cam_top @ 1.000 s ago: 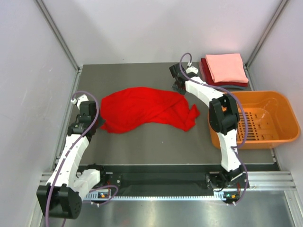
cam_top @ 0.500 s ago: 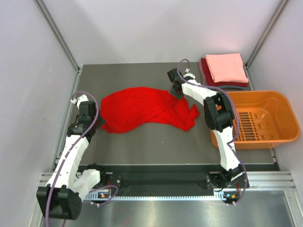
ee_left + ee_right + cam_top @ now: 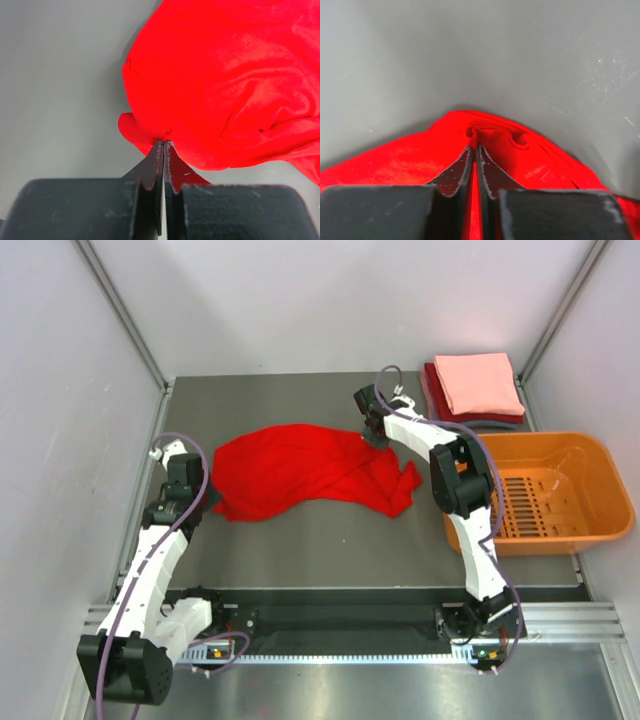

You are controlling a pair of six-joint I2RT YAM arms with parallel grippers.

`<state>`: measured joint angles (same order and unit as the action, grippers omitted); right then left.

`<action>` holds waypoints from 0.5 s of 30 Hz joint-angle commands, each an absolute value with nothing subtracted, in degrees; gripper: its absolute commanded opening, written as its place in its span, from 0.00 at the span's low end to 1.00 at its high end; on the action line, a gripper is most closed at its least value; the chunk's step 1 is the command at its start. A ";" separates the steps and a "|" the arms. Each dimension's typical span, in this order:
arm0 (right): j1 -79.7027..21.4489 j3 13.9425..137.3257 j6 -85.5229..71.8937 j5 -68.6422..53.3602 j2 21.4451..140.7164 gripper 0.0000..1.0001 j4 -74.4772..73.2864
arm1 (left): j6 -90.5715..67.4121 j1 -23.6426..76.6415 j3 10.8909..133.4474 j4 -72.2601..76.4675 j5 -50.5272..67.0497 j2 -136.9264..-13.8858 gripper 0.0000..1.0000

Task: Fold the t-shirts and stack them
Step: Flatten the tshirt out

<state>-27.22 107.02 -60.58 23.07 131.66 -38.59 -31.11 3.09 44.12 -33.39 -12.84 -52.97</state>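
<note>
A bright red t-shirt [image 3: 300, 470] lies crumpled across the middle of the grey table. My left gripper [image 3: 207, 502] is shut on its near-left corner; in the left wrist view the jaws pinch the cloth [image 3: 210, 85] at the fingertips [image 3: 164, 144]. My right gripper [image 3: 372, 437] is shut on the shirt's far right edge; in the right wrist view the cloth [image 3: 395, 165] bunches at the closed tips [image 3: 474, 148]. A stack of folded t-shirts [image 3: 478, 383], salmon-pink on top with dark red and grey-blue edges beneath, sits at the far right corner.
An orange plastic basket [image 3: 596, 457] stands at the right edge, right of the right arm. Metal frame posts and grey walls close in the left, right and far sides. The arm bases sit on the rail at the near edge.
The right gripper moved left and nearer from beside the stack onto the shirt's far right edge and closed on the cloth. The left arm and shirt stayed put.
</note>
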 commanded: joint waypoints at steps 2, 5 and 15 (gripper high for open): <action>-26.10 107.05 -58.63 25.93 131.67 0.00 -38.94 | -30.41 2.81 43.95 -30.50 -12.48 -52.03 0.00; -25.93 105.74 -55.38 25.93 128.51 0.00 -36.13 | -30.32 2.81 44.03 -30.41 -12.30 -51.94 0.00; -25.84 90.98 -44.21 25.49 102.76 0.00 -25.85 | -32.16 2.81 49.66 -31.82 -9.15 -51.33 0.00</action>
